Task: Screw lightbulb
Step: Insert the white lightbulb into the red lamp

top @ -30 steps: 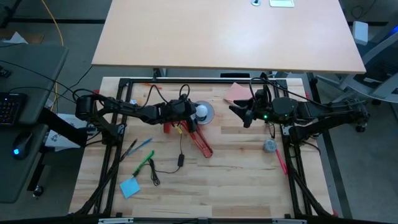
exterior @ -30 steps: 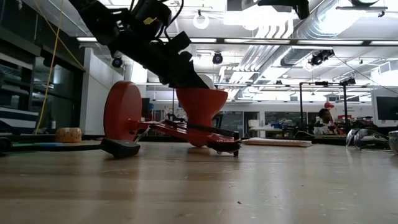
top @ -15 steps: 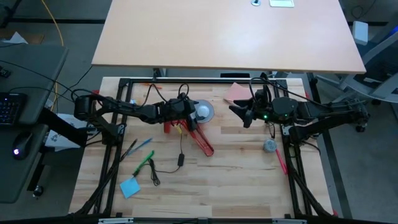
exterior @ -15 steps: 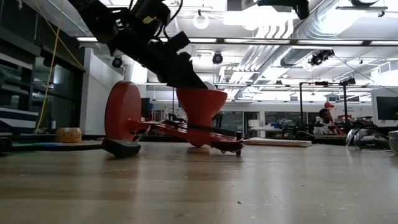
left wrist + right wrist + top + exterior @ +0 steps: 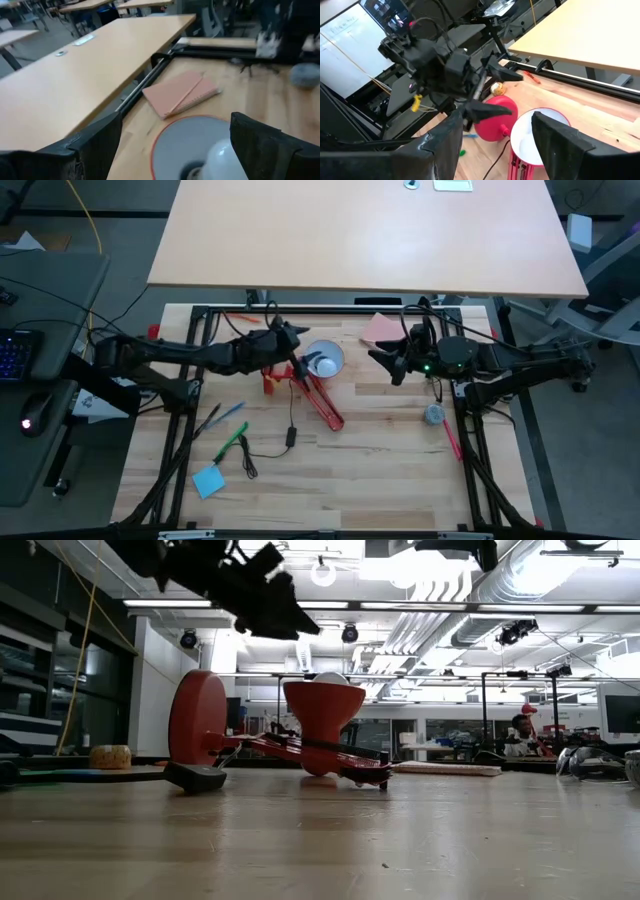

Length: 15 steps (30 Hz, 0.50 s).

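Observation:
A red lamp (image 5: pixel 322 402) lies on its side on the table, its round shade (image 5: pixel 324 361) opening upward. The white lightbulb (image 5: pixel 326 366) sits inside the shade; its top shows above the rim in the low view (image 5: pixel 330 678) and in the left wrist view (image 5: pixel 224 161). My left gripper (image 5: pixel 298 350) is open and empty, above and just left of the shade (image 5: pixel 322 708), touching nothing. My right gripper (image 5: pixel 385 362) is open and empty, hovering to the right of the shade (image 5: pixel 540 135).
A pink notebook (image 5: pixel 380 328) lies at the far edge behind the shade. A grey round object (image 5: pixel 433 414) lies at the right. Pens (image 5: pixel 225 415), a green marker (image 5: pixel 232 442), a blue pad (image 5: pixel 208 480) and the lamp's black cord switch (image 5: pixel 290 438) lie at the near left.
My left gripper has drawn back from the shade, going almost straight up, and now stands clear of it. The bulb has stayed in the shade, its top now showing above the rim. The lamp has not moved.

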Tool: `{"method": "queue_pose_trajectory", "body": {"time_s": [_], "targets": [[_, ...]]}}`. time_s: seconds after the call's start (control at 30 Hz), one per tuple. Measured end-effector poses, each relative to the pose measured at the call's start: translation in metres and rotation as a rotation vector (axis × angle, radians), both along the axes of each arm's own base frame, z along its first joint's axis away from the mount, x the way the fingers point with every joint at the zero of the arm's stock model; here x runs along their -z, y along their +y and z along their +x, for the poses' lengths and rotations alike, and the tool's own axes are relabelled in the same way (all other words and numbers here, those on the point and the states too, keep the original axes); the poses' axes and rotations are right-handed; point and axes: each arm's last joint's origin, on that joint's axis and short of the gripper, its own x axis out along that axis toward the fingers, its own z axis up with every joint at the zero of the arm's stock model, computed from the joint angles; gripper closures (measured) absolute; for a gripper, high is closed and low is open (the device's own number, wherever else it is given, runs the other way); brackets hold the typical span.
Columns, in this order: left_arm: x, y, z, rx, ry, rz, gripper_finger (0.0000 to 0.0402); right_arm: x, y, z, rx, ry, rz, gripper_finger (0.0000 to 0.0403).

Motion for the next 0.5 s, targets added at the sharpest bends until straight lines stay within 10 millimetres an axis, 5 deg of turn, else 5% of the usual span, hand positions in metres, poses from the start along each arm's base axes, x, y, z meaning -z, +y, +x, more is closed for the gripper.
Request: {"method": "queue_pose_trajectory", "body": {"time_s": [0.17, 0.33, 0.5], "targets": [[-0.016, -0.007, -0.016, 0.009, -0.011, -0.026, 0.0061, 0.01, -0.003, 0.017, -0.024, 0.03, 0.013, 0.0222], [-0.031, -0.011, -0.033, 0.011, -0.055, -0.07, 0.0061, 0.017, -0.011, 0.045, -0.069, -0.02, -0.013, 0.0376], [-0.044, -0.012, -0.043, -0.02, -0.19, -0.224, 0.0063, 0.025, -0.028, 0.073, -0.104, 0.144, -0.001, 0.0398]]}}
